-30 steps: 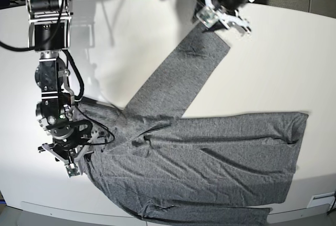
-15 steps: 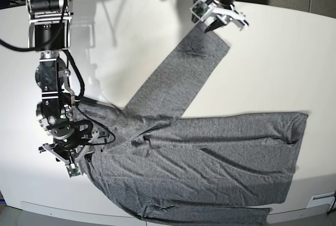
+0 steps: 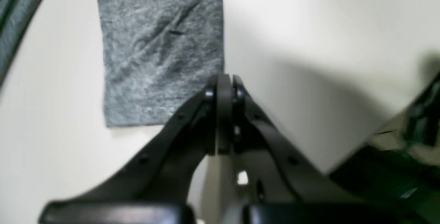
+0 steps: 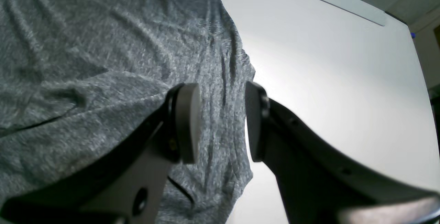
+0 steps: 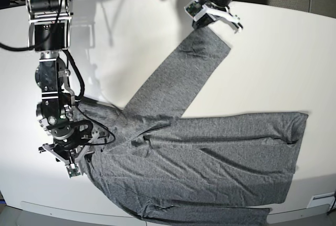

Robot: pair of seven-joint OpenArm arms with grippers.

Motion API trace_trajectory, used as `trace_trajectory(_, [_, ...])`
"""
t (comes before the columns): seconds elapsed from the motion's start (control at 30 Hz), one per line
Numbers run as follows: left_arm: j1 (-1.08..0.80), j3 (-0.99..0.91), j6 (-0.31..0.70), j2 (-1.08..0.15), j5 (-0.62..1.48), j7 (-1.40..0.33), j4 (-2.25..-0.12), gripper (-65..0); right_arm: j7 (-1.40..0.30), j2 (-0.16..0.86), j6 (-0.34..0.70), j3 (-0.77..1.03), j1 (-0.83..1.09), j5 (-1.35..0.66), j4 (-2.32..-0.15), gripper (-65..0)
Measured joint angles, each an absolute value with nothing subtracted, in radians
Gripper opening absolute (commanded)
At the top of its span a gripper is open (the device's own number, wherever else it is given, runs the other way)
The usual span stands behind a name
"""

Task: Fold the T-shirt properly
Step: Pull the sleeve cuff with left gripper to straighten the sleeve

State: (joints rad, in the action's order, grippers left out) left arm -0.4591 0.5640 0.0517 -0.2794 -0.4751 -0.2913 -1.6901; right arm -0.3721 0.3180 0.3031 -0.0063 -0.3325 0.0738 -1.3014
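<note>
While base view blurs it, left wrist shows left gripper [image 3: 225,83] jaws closed.

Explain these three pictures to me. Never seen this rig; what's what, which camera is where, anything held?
It is a two-armed robot at a white table. The base view looks down on the whole table; the other two pictures come from cameras mounted on each wrist, looking past the fingers. A grey long-sleeved T-shirt lies spread flat, one sleeve stretched toward the far edge. The left gripper is shut just beside the sleeve's cuff; it appears to hold nothing, since the cuff lies flat next to it. The right gripper stands open over the shirt's edge near the shoulder, with cloth visible between its pads but not pinched. So nothing is held.
</note>
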Motion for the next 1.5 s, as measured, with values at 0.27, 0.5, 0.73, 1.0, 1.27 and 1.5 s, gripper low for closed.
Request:
trace_trajectory(0.27, [-0.438,0.564,0.031,-0.280,-0.505,-0.321,-1.689,-65.0,-0.373,0.318,0.303,-0.006,-0.332,0.074,-1.301,-42.5])
trace_trajectory(0.5, [-0.427,0.563,-0.017,-0.347,-0.505,-0.327,-1.689,-65.0,-0.376,0.318,0.303,-0.006,-0.332,0.075,-1.301,-42.5])
trace_trajectory(0.73, [-0.429,0.564,-0.024,-0.327,-0.508,-0.313,-1.688,-39.8,-0.376,0.319,0.303,-0.006,-0.332,0.075,-1.301,-42.5])
trace_trajectory(1.0, [-0.413,0.564,-0.015,-0.330,-0.449,-0.228,-1.652,-39.8,-0.376,0.318,0.303,-0.006,-0.332,0.074,-1.301,-42.5])
trace_trajectory(1.27, [-0.347,0.564,-0.047,-0.324,-0.511,0.005,-1.465,-39.9,-0.377,0.318,0.303,-0.006,-0.332,0.072,-1.301,-42.5])
trace_trajectory(1.5, [-0.364,0.565,-0.051,-0.332,-0.532,-0.002,-1.465,-50.6,-0.377,0.318,0.303,-0.006,-0.332,0.072,-1.301,-42.5])
